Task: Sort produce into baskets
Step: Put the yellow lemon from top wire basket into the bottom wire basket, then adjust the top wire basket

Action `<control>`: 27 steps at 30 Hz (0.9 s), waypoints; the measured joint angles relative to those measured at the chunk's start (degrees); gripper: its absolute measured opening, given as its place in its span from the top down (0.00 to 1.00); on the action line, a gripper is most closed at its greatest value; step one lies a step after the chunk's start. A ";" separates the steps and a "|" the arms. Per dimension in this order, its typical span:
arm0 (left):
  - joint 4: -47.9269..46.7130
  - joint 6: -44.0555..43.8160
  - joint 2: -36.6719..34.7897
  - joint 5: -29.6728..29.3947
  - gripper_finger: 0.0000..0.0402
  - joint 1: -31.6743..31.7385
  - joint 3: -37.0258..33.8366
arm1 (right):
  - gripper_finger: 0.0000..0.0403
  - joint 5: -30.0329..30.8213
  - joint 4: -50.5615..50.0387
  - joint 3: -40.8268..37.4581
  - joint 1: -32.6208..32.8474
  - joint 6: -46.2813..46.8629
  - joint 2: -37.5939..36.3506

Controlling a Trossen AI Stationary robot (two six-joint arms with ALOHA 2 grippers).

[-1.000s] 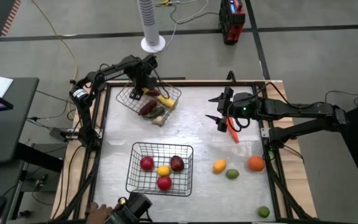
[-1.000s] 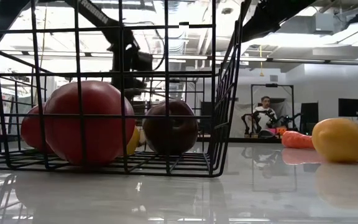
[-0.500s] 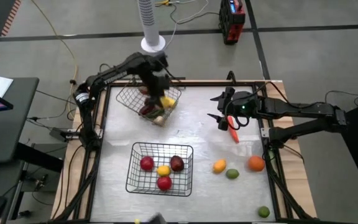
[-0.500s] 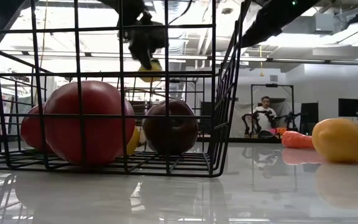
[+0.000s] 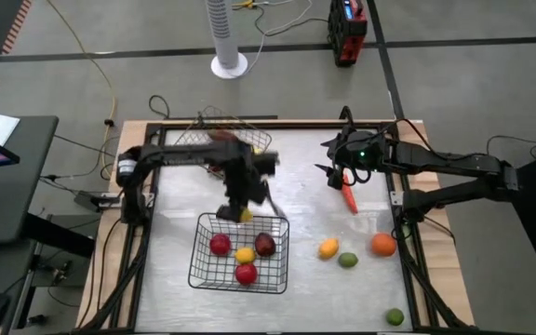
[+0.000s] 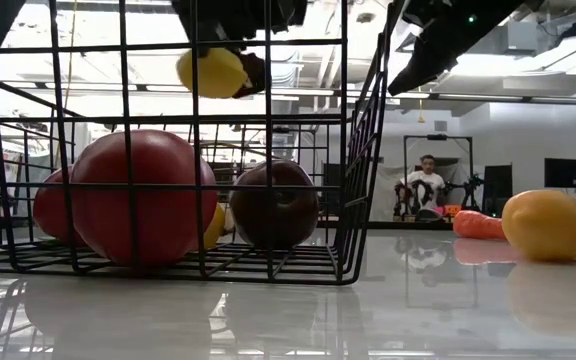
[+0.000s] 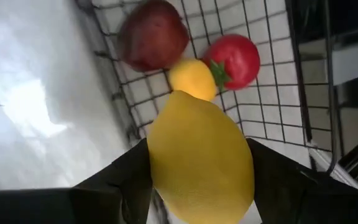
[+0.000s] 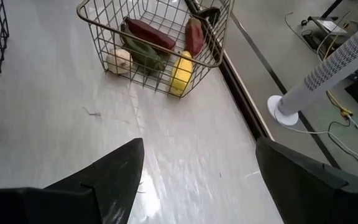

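A glossy white table [image 5: 184, 200], framed in pale wood, throws back the ceiling lights, and the low view looks across it into a bright workshop where a person [image 6: 427, 178] sits far off. On the grey concrete floor past the table stand a white ribbed tower fan [image 5: 225, 37] and a red box [image 5: 347, 30].

The left gripper [image 5: 242, 208] hangs over the far edge of the near wire basket [image 5: 203, 270], its dark fingers [image 7: 120, 186] spread around a smooth, waxy lemon [image 7: 201, 163] and pinching it on both sides. Below it, inside that thin grid of black wire, sit a red tomato [image 7: 235, 60] with a green stem, a dark red apple [image 7: 153, 35], a small yellow round fruit [image 7: 193, 78], and one more red round piece [image 5: 247, 274].

The second basket [image 8: 107, 32] stands by the far left corner, tilted in the high view, holding long pieces: dark red ones [image 8: 150, 33], a green one [image 8: 142, 55], a yellow one [image 8: 181, 71] and a pale bulb [image 8: 118, 61].

The right gripper [image 5: 333, 174] hovers over the table's right part, fingers parted, nothing between them, just beside a long orange-red carrot [image 5: 349, 196]. Loose on the right lie an orange-yellow round fruit [image 5: 328, 247], a lime [image 5: 347, 260], an orange [image 5: 382, 244], and another green round one [image 5: 395, 317] near the front corner.
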 joint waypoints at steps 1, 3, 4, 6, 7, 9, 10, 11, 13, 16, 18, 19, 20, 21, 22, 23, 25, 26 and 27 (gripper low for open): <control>0.48 -1.13 0.00 -0.89 0.49 -1.47 -0.54 | 0.16 0.02 0.02 0.00 0.01 0.02 0.01; 1.14 -3.36 0.09 -3.29 0.48 -3.96 -0.98 | 0.16 0.00 0.04 0.00 0.02 0.04 0.00; 1.52 -4.28 0.09 -4.59 0.48 -5.06 -1.02 | 0.16 0.01 0.07 0.00 0.02 0.05 0.02; 3.07 -6.78 0.07 -6.89 0.46 -6.79 -1.02 | 0.16 -0.01 0.17 0.00 0.02 0.23 0.00; 4.06 -8.28 0.07 -7.97 0.45 -7.52 -1.02 | 0.16 -0.01 0.17 0.00 0.02 0.32 0.00; 5.55 -10.99 0.07 -10.18 0.42 -8.54 -1.02 | 0.16 -0.01 0.17 0.00 0.02 0.70 0.00; 5.90 -11.99 0.07 -11.04 0.41 -8.87 -1.02 | 0.16 -0.01 0.15 0.00 0.02 0.72 0.00; 6.01 -12.75 0.07 -11.66 0.39 -9.07 -1.02 | 0.16 -0.01 0.15 0.00 0.03 0.73 0.00; 6.00 -13.45 0.07 -12.25 0.35 -9.29 -1.02 | 0.16 -0.01 0.15 0.00 0.07 0.93 0.00; 6.05 -14.90 0.07 -12.23 0.30 -9.29 -1.02 | 0.16 -0.01 0.09 0.00 0.07 1.07 0.01; 6.03 -15.37 0.07 -11.90 0.28 -9.29 -1.02 | 0.16 -0.01 0.06 0.00 0.07 1.07 0.00; 6.06 -15.41 0.07 -11.80 0.27 -9.29 -1.02 | 0.16 -0.01 0.04 0.00 0.07 1.07 0.00; 6.04 -15.32 0.07 -11.87 0.26 -9.29 -1.02 | 0.16 -0.01 0.04 0.00 0.07 1.07 0.02; 5.90 -14.69 0.07 -12.52 0.25 -9.29 -1.02 | 0.16 -0.01 0.04 0.00 0.07 1.07 0.00; 5.48 -13.80 0.07 -14.17 0.25 -9.29 -1.02 | 0.16 -0.01 0.04 0.00 0.07 1.07 0.00; 4.70 -12.80 0.07 -16.51 0.25 -9.24 -1.02 | 0.16 -0.01 0.04 0.00 0.07 1.08 0.00; 3.05 -11.36 0.07 -22.25 0.25 -8.75 -1.02 | 0.16 -0.01 0.04 0.00 0.07 1.11 0.00; 2.55 -10.99 0.07 -25.67 0.25 -8.29 -1.04 | 0.16 -0.03 0.04 0.00 0.07 1.11 0.00; 2.25 -10.42 0.04 -28.57 0.26 -7.74 -1.02 | 0.16 -0.03 0.04 0.00 0.07 1.14 0.00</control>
